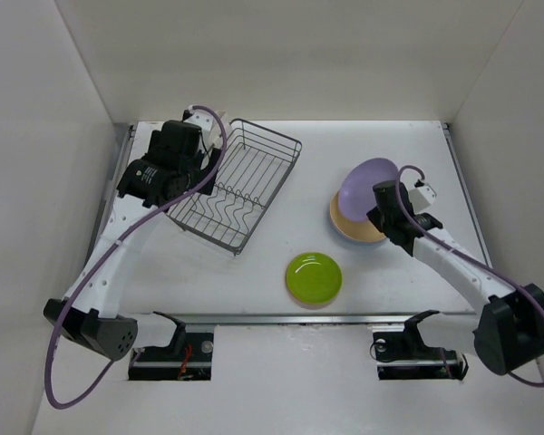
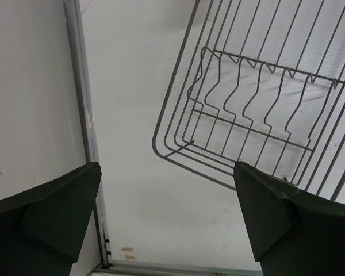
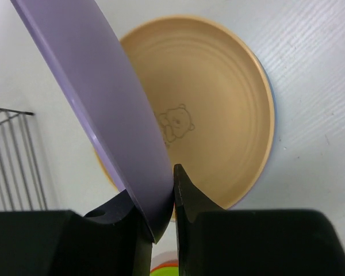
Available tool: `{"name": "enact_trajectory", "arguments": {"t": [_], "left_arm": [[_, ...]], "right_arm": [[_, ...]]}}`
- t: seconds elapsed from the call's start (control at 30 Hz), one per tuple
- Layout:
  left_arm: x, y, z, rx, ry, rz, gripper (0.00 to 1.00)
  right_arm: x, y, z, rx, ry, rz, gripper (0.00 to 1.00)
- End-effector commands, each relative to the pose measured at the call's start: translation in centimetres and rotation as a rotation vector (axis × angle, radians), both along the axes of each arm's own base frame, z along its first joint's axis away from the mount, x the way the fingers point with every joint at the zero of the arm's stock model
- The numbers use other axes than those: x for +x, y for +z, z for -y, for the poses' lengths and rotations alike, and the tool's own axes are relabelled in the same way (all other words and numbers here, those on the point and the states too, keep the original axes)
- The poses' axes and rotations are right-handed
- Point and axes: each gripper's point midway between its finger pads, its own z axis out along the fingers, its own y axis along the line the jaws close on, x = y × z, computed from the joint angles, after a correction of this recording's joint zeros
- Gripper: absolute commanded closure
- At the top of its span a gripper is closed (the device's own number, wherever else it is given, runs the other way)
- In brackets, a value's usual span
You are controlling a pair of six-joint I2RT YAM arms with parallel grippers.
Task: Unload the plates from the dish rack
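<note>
The dish rack (image 1: 254,177) stands on the far left part of the table (image 1: 408,290), holding no plates and turned at a slant. Its long axis runs from far right to near left, with the wavy dividers lying across its floor. The left gripper (image 1: 192,174) hovers at the rack's left side. In the left wrist view its fingers (image 2: 57,213) stand wide apart with nothing between them, and one corner of the rack lies ahead and to the right.

On the right, the right gripper (image 3: 160,198) is clamped on the rim of a lavender plate (image 1: 367,179). The plate is held tilted, not flat, and rises away from the fingers toward the far left. Under it the tan-yellow plate (image 3: 218,115) lies flat and face up (a small bear outline (image 3: 175,123) marks its middle), with a sliver of light blue rim (image 3: 271,98) showing at its edge. The lime-green plate (image 1: 313,276) lies flat near the front middle of the table, apart from both the rack and the stack.
</note>
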Motion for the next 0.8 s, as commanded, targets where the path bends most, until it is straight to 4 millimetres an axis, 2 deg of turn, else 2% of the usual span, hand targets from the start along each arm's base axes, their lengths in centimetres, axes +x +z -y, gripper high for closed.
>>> {"name": "enact_trajectory", "arguments": {"t": [0.0,0.1,0.17,0.23,0.27,0.3,0.37,0.43,0.57,0.67,0.77], "left_arm": [[0.2,1.3,-0.7,0.015,0.020,0.062,0.00],[0.3,0.8,-0.7,0.019,0.020,0.054,0.00],[0.3,0.7,-0.5,0.020,0.007,0.050,0.00],[0.2,0.7,-0.4,0.015,0.000,0.048,0.00],[0.1,0.6,-0.4,0.018,-0.001,0.039,0.00],[0.1,0.6,-0.4,0.018,-0.001,0.039,0.00],[0.1,0.5,-0.3,0.013,-0.008,0.037,0.00],[0.0,0.7,-0.2,0.006,-0.015,0.036,0.00],[0.1,1.0,0.3,-0.017,-0.028,0.034,0.00],[0.3,1.0,0.6,-0.022,-0.035,0.032,0.00],[0.1,0.9,0.5,-0.019,-0.035,0.023,0.00]], "right_arm": [[0.9,-1.1,-0.7,0.057,0.006,-0.023,0.98],[0.2,-2.9,-0.9,0.062,0.013,-0.077,0.88],[-0.4,-3.8,-0.9,0.069,0.012,-0.100,0.73],[-0.9,-4.8,-0.7,0.063,0.011,-0.117,0.43],[-0.9,-4.4,-0.9,0.073,0.018,-0.109,0.21],[-1.2,-4.8,-1.0,0.077,0.023,-0.120,0.14],[-1.8,-4.3,-0.7,0.069,0.029,-0.123,0.05],[-2.0,-3.6,-0.5,0.066,0.024,-0.112,0.01],[-3.0,-1.6,0.4,0.049,0.014,-0.082,0.01],[-3.8,-0.4,-0.2,0.097,0.049,-0.049,0.01],[-4.9,-0.2,-0.3,0.125,0.060,-0.043,0.01]]}}
